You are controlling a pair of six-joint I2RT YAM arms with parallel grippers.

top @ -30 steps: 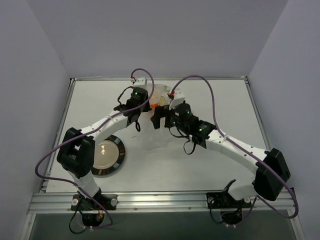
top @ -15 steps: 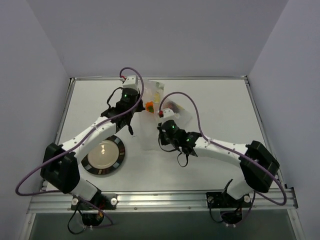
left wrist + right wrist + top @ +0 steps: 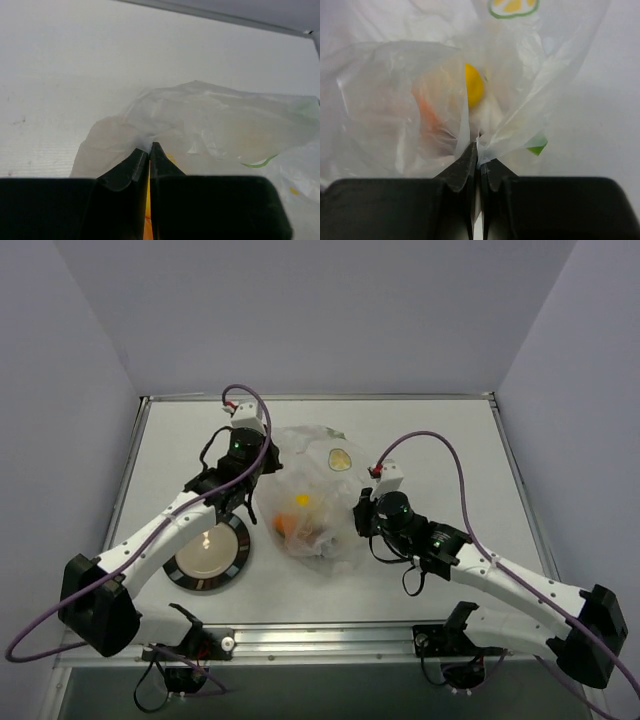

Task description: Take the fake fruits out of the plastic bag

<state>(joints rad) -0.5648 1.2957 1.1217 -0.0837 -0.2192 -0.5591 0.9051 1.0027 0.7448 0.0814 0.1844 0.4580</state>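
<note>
Clear plastic bag [image 3: 312, 502] hangs in the middle of the top picture, pinched on both sides.
The plastic bag is held up above the white surface [image 3: 440, 440]. The left pincer [image 3: 149, 150] is pressed together on a fold of thin film at the bag's left edge. The right pincer [image 3: 478, 150] is pressed together on a fold at the bag's right edge. Inside the bag, a yellow fruit [image 3: 474, 85] shows in the upper middle of the right wrist picture. An orange fruit [image 3: 427, 112] sits just left of it, blurry behind the film. A round plate [image 3: 208, 550] with a black rim lies at the lower left of the top picture, near the bag.
</note>
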